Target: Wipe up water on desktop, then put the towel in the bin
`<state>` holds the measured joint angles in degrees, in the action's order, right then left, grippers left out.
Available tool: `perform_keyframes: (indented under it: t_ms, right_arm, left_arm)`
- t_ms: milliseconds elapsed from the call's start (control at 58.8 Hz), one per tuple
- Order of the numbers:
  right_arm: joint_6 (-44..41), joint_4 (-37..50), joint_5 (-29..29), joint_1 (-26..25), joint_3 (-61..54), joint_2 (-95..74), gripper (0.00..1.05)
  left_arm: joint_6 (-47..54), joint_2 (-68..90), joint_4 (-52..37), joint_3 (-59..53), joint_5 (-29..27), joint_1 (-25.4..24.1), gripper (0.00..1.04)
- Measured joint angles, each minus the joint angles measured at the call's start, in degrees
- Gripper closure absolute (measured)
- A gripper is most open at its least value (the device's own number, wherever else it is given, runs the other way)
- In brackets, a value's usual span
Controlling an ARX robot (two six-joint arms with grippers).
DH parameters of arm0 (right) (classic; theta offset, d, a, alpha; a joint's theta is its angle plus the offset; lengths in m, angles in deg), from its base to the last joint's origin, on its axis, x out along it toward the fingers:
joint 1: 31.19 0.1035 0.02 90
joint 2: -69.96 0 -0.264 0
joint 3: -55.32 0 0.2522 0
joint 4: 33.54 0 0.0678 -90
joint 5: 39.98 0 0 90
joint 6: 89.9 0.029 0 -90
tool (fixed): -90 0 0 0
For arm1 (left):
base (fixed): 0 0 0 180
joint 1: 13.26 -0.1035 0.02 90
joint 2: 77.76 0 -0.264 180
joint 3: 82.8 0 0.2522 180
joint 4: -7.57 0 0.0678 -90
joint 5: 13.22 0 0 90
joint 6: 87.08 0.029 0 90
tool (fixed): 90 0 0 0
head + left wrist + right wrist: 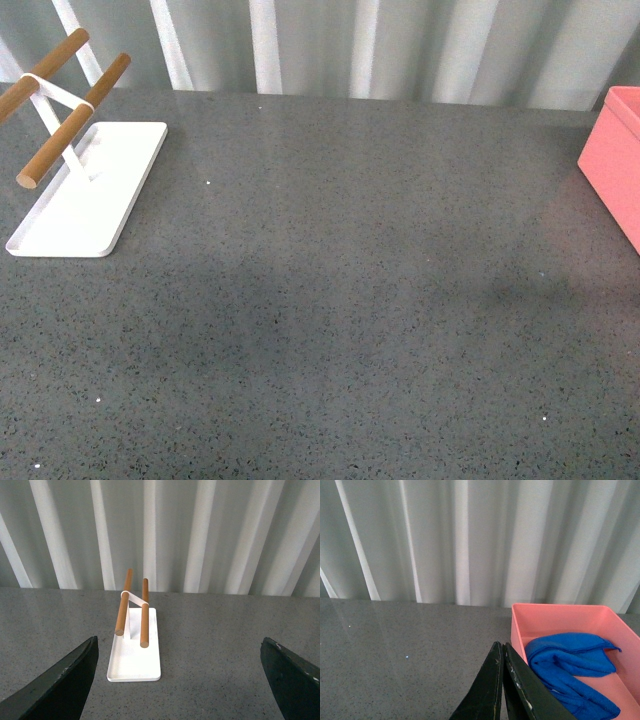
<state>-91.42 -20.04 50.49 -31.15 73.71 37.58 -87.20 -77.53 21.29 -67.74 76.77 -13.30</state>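
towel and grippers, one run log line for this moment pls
towel: in bin | left gripper: open, empty | right gripper: shut, empty | desktop: no visible water

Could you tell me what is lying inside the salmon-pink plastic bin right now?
The salmon-pink rectangular plastic bin holds the crumpled royal-blue microfibre towel. The bin floor beneath it is covered.

Speckled stone-look desktop (330,300) — smooth, faintly sheened. Far left, a flat white tray (60,235) looks like matt painted metal or plastic, its rods (144,625) bare wood. Right, the pink bin (560,617) is smooth plastic — blue towel (570,672) inside, soft plush cloth.
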Motion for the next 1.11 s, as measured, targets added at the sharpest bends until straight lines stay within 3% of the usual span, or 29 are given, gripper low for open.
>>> perform_keyframes:
  t_ms: [1105]
  right_arm:
    - [0.8, -16.9, -0.2, 0.0, -3.2, 22.2, 1.02]
  left_arm:
    - [0.0, 0.0, 0.0, 0.0, 0.0, 0.0, 0.07]
